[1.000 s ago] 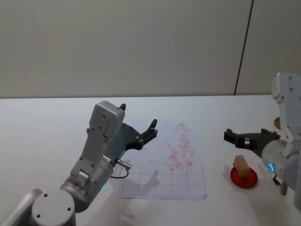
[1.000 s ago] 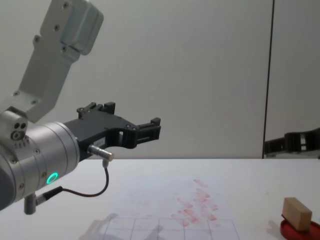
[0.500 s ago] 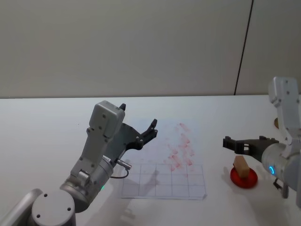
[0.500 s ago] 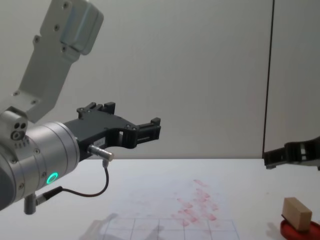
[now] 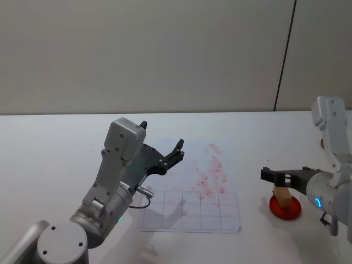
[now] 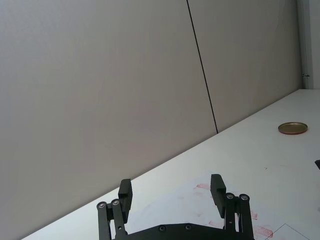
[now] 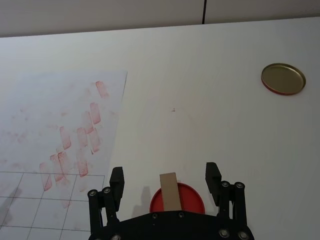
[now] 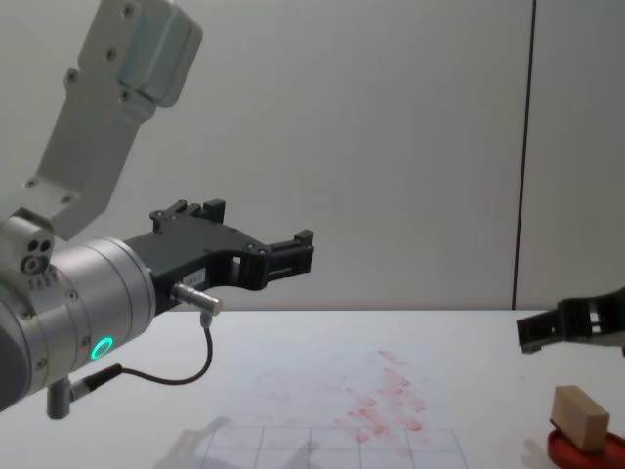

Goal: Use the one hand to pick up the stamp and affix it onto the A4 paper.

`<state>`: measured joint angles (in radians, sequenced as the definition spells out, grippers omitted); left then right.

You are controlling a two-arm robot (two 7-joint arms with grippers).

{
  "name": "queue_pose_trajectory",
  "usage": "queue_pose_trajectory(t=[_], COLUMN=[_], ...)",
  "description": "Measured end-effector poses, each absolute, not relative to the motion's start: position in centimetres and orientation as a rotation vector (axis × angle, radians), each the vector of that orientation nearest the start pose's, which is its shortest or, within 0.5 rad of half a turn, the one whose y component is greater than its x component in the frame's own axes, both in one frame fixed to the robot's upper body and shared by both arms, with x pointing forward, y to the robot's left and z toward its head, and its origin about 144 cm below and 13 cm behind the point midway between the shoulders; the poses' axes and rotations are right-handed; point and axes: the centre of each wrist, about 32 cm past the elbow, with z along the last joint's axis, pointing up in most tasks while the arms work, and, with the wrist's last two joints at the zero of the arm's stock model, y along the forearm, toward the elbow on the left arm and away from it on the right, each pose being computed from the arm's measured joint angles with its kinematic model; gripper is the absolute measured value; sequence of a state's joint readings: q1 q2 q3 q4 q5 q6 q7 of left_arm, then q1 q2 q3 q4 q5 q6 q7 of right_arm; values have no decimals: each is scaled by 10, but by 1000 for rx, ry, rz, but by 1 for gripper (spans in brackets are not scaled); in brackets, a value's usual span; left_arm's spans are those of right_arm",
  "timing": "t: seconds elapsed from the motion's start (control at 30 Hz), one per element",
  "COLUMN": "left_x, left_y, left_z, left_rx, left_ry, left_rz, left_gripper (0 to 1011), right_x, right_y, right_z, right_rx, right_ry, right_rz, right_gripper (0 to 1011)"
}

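Note:
The stamp point(image 5: 282, 196), a small tan wooden block, stands tilted on a round red ink pad point(image 5: 286, 209) at the right of the table. My right gripper point(image 5: 269, 176) hovers open just above it, without touching. From the right wrist, the stamp point(image 7: 169, 192) lies centred between and below the gripper point(image 7: 165, 172) fingers. The chest view puts the gripper point(image 8: 532, 332) above and left of the stamp point(image 8: 580, 417). The A4 paper point(image 5: 187, 212) lies mid-table with grid lines and pinkish-red smudges. My left gripper point(image 5: 162, 136) hangs open, raised over the paper's left part.
A gold round lid point(image 7: 283, 78) lies on the white table beyond the ink pad, far to the right. The left arm's big silver body point(image 8: 68, 313), with a dangling cable, fills the chest view's left. A plain wall stands behind the table.
My right gripper has dropped lower, closing in on the stamp from above. The left arm, the stamp and the paper have not moved.

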<state>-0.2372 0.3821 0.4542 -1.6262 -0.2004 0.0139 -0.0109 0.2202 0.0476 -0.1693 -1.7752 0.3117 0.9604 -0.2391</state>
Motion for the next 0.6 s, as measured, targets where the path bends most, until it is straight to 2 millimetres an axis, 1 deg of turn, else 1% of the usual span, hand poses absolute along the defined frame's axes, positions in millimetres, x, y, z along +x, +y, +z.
queue_pose_trajectory(t=[0.6], left_x=[492], left_y=[198], left_z=[1204], left_rx=[61], left_ry=[-268], left_rz=[1124], left_gripper=[993], right_x=[499], right_y=[-183], right_z=[1265], right_rx=[-428], right_ry=[523], right_rz=[-1404], right_gripper=[1001])
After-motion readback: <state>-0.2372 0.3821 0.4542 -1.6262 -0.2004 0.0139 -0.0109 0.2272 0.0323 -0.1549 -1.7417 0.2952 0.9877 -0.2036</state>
